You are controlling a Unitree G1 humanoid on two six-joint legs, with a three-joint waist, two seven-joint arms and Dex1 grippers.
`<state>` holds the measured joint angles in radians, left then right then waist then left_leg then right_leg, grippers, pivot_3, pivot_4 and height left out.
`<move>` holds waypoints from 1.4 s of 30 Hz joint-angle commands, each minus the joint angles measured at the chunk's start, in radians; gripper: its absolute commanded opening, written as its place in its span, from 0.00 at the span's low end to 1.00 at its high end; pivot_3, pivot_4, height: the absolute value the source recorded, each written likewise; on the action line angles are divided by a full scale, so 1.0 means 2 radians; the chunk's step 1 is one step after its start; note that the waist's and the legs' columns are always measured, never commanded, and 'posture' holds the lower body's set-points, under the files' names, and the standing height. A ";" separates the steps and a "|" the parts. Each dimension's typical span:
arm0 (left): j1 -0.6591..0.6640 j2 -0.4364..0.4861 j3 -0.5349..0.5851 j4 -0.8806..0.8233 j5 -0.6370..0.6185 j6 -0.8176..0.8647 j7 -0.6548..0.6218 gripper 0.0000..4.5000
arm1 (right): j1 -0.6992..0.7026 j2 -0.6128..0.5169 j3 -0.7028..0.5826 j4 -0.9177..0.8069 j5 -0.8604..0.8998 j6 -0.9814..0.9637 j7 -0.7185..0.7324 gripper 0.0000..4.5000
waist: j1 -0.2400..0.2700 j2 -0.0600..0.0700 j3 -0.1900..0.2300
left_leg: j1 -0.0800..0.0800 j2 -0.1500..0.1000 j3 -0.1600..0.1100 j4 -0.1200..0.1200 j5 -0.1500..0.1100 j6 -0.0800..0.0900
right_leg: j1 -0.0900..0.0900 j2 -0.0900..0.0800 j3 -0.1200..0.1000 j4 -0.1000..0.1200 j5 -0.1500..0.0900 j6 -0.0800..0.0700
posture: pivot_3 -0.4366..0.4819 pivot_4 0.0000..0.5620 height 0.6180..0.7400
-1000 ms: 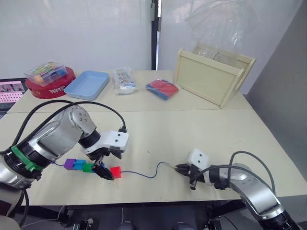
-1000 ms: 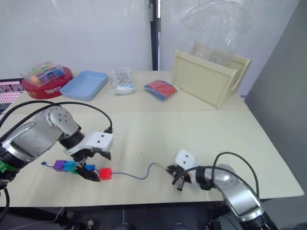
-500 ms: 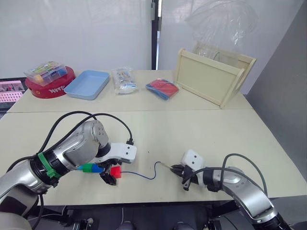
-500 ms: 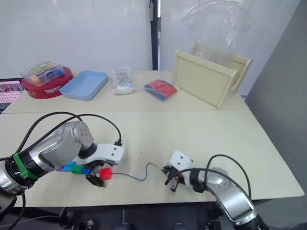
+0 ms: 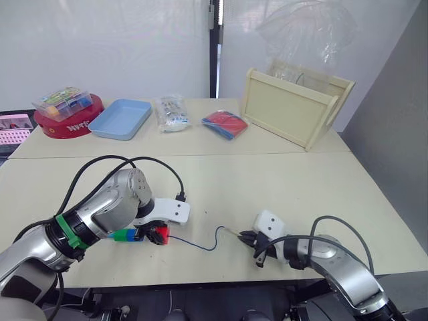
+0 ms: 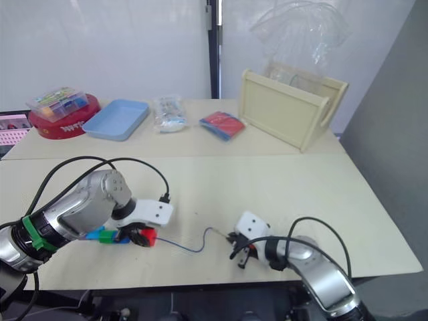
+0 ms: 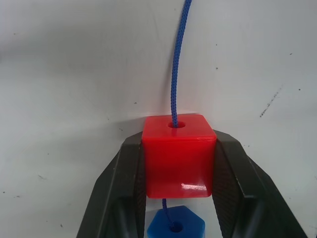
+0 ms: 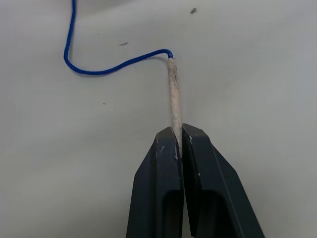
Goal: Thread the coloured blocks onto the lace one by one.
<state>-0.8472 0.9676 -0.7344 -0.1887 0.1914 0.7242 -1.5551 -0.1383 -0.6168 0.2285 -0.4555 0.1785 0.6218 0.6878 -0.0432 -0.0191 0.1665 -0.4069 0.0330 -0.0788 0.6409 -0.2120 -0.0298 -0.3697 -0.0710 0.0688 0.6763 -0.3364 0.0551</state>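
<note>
Both fingers pinched: left (image 7: 178, 198) on red cube (image 7: 178, 154), right (image 8: 178, 141) on lace (image 8: 174, 94) tip

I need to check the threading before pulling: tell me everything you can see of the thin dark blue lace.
The thin dark blue lace is a braided cord lying slack on the pale tabletop, curving in a loop near its stiff, off-white needle-like tip. The right gripper is shut on the tip's end. The cord's other stretch enters the hole in the red plastic cube, pinched by the left gripper, and runs on into a blue block behind it.
</note>
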 commanded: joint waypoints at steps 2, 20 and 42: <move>0.022 0.016 0.005 0.018 0.007 -0.011 -0.015 0.26 | 0.019 -0.021 -0.052 -0.017 0.005 0.006 -0.007 0.00 | 0.000 0.000 0.000 | 0.000 0.000 0.000 0.000 0.000 0.000 | 0.000 0.000 0.000 0.000 0.000 0.000 | 0.48 0.27 1.00; 0.068 0.052 0.053 0.139 0.072 -0.133 0.011 0.26 | 0.094 -0.093 -0.167 -0.032 0.012 0.030 -0.010 0.00 | -0.005 0.003 -0.002 | 0.003 0.001 0.001 0.000 -0.001 0.001 | 0.001 0.002 0.001 0.002 0.000 0.000 | 0.48 0.27 1.00; 0.122 0.035 0.101 0.103 0.085 -0.130 0.018 0.26 | 0.039 -0.002 -0.002 0.025 -0.022 0.092 -0.050 0.00 | -0.015 0.005 -0.007 | 0.011 0.006 0.001 -0.002 -0.003 0.005 | 0.008 0.006 0.002 0.000 -0.001 -0.002 | 0.48 0.27 1.00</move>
<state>-0.6421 1.0358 -0.5042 -0.0049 0.3255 0.4622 -1.5372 -0.0825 -0.6420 0.1493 -0.4703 0.1338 0.7660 0.5842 -0.0722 -0.0096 0.1530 -0.3801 0.0445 -0.0753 0.6345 -0.2180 -0.0202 -0.3504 -0.0585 0.0728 0.6761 -0.3408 0.0462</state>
